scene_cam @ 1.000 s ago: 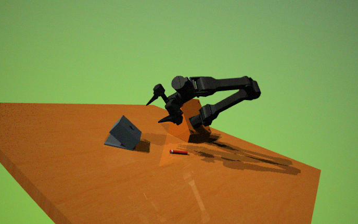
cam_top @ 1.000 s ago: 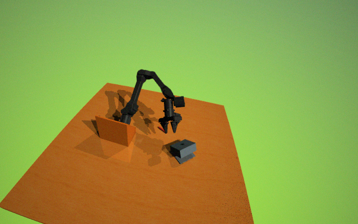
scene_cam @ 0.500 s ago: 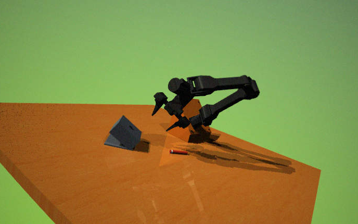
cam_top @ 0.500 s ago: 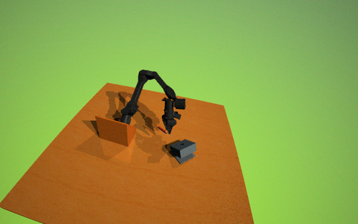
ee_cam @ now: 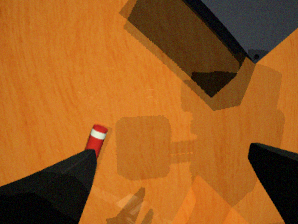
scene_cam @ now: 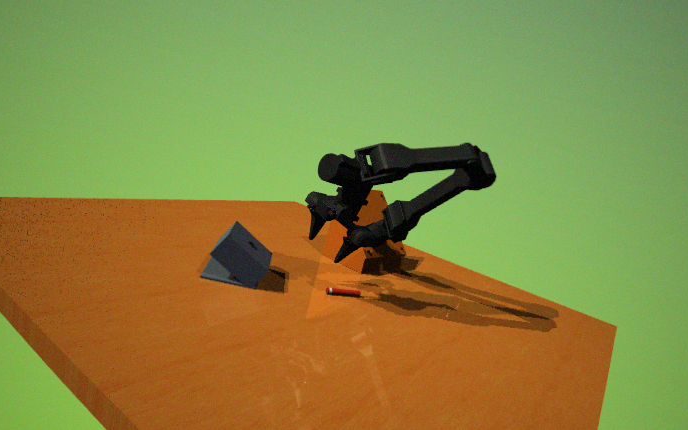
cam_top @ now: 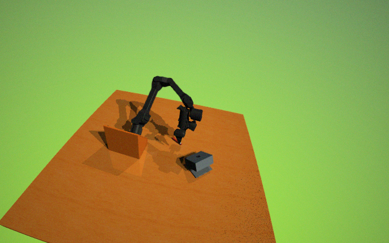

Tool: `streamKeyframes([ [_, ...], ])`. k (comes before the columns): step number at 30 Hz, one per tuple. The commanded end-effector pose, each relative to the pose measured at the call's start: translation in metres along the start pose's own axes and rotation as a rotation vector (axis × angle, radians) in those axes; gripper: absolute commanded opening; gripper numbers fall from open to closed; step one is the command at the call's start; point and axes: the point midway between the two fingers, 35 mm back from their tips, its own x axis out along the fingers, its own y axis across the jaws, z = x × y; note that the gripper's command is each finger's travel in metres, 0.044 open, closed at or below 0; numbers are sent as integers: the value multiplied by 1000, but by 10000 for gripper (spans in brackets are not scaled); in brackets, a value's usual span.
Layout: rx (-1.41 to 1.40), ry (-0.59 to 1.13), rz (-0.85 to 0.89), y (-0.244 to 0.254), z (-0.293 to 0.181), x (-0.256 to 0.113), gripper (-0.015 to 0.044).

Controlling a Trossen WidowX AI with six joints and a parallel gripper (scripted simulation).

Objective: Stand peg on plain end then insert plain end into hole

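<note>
The red peg (cam_top: 174, 138) (scene_cam: 345, 292) (ee_cam: 94, 144) lies flat on the table. Its white band is near the end towards the grey panel. In the wrist view the left finger covers its lower part. The sloped grey panel (cam_top: 203, 164) (scene_cam: 240, 260) (ee_cam: 265, 22) stands beyond the peg, with a dark hole (cam_top: 198, 156) (scene_cam: 252, 244) in its upper face. My gripper (scene_cam: 323, 249) (ee_cam: 175, 155) is wide open and empty, pointing down above the table near the peg. The peg is by the left finger, not centred between the fingers. In the top view the fingers partly hide the peg.
An orange upright block (cam_top: 121, 143) (scene_cam: 373, 208) stands beside the arm's base, on the other side of the gripper from the peg in the exterior view. The wooden table (cam_top: 129, 199) (scene_cam: 202, 363) carries shadows of the arm and the panel.
</note>
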Motion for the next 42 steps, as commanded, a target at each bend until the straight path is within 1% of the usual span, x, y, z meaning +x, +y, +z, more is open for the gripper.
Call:
streamKeyframes([
  [1, 93, 23, 52, 9, 0, -1, 440],
  [13, 428, 138, 209, 38, -8, -6, 440],
  [18, 433, 140, 211, 39, -8, -5, 440],
  [42, 432, 138, 208, 47, -8, 33, 440],
])
